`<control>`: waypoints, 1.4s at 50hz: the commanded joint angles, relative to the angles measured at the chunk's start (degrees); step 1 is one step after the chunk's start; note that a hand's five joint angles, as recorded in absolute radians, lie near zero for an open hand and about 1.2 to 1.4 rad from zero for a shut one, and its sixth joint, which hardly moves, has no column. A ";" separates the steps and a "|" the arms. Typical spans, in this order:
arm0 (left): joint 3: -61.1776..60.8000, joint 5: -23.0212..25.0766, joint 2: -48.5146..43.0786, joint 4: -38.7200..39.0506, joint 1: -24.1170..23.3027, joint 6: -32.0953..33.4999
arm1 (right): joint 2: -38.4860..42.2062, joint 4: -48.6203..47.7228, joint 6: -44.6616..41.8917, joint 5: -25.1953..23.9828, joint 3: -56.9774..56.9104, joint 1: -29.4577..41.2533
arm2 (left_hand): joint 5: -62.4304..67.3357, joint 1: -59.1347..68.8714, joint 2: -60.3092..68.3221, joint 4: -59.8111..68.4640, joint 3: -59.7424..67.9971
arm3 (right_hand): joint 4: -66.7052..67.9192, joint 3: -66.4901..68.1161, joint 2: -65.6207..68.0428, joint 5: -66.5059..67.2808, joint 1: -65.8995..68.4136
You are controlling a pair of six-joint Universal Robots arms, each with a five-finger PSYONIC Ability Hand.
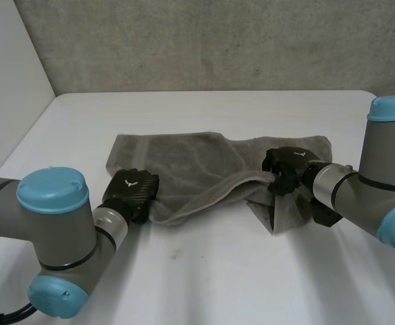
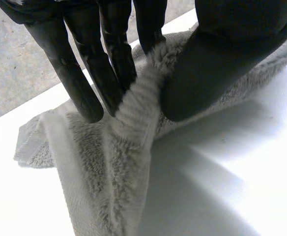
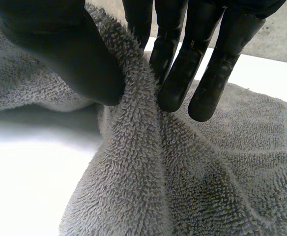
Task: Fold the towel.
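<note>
Grey towel [image 1: 184,162] rumpled mid-bench [image 1: 204,271]; left hand [image 1: 133,193] pinches its near-left edge, right hand [image 1: 287,169] pinches bunched right part; concrete wall [image 1: 218,40] beyond far edge.

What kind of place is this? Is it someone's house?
Probably a robot lab or test room, not a house. There is a white table, a plain grey wall behind it, and a robot's left hand and right hand pinching a grey towel.
</note>
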 commanded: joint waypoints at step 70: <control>10.90 0.35 13.75 5.35 8.60 -2.02 | -0.96 8.96 -51.78 -2.49 -16.87 2.16 | 19.35 19.02 18.78 19.26 18.85 | 11.52 11.91 12.49 13.84 25.60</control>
